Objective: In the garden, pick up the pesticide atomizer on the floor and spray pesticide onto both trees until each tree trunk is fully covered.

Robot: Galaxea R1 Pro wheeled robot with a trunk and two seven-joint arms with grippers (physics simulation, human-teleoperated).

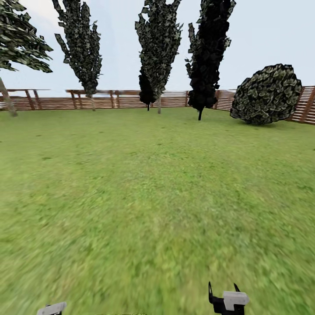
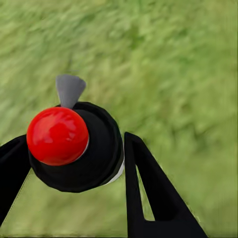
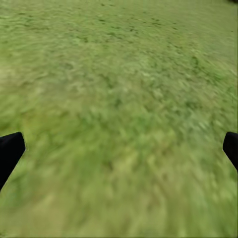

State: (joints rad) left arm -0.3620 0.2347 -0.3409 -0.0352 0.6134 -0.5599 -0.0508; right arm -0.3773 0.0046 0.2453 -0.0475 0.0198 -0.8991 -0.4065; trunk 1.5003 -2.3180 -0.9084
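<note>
Lawn (image 1: pixel 157 197) runs to a slatted fence (image 1: pixel 109 99); left end effector (image 2: pixel 74 153) clamps the atomizer (image 2: pixel 74 146), right end effector (image 3: pixel 119 148) apart.

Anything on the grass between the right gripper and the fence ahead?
In the head view, bare lawn stretches from the right gripper until the narrow trees and round bush before the fence.

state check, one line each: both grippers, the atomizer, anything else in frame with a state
left gripper: shut on the atomizer, fingers either side of its black body
atomizer: held off the grass, red cap toward the camera, grey nozzle sticking out beyond it
right gripper: open, holding nothing, above the lawn
lawn: bare grass ahead
fence: standing along the far edge of the lawn
</note>
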